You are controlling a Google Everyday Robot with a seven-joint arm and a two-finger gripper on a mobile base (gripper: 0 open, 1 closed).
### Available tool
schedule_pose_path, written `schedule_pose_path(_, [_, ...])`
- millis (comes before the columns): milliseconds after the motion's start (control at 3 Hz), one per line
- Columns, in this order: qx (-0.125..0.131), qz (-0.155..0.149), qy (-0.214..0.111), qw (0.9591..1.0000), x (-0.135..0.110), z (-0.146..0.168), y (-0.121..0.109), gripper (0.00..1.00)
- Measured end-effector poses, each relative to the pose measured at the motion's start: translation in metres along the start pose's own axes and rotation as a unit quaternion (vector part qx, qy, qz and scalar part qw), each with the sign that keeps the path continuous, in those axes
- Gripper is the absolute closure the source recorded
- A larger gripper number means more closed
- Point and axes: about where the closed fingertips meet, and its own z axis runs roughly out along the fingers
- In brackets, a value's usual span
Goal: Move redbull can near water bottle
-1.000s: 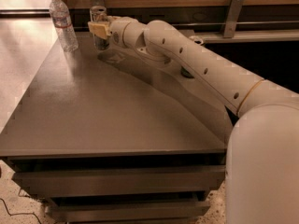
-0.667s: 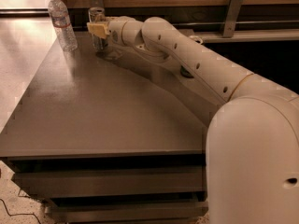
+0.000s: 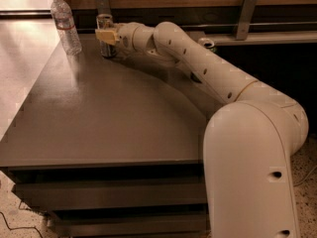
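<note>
The redbull can, slim and silvery with a shiny top, is upright at the back of the dark table, its base at the tabletop. My gripper reaches in from the right, its yellowish fingers clasped around the can's middle. The water bottle, clear with a white cap and a white and red label, stands at the table's far left corner, about a can's height to the left of the redbull can.
My white arm stretches across the table's right side from a large elbow at the lower right. A shorter can's top shows behind the arm at the back right. A wooden wall with metal brackets runs behind.
The gripper and can have stayed almost in place near the bottle, edging slightly down. The arm's elbow has swung further into view at the lower right.
</note>
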Motion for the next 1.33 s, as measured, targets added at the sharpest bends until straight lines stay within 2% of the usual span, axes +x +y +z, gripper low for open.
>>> schedule_pose_path(333, [-0.002, 0.000, 0.000, 1.0000, 0.0002, 0.0020, 0.0024, 0.83])
schedule_pose_path(667, [-0.004, 0.001, 0.000, 1.0000, 0.0006, 0.0039, 0.0047, 0.59])
schedule_pose_path(1333, [-0.009, 0.002, 0.001, 1.0000, 0.0019, 0.0093, 0.0108, 0.00])
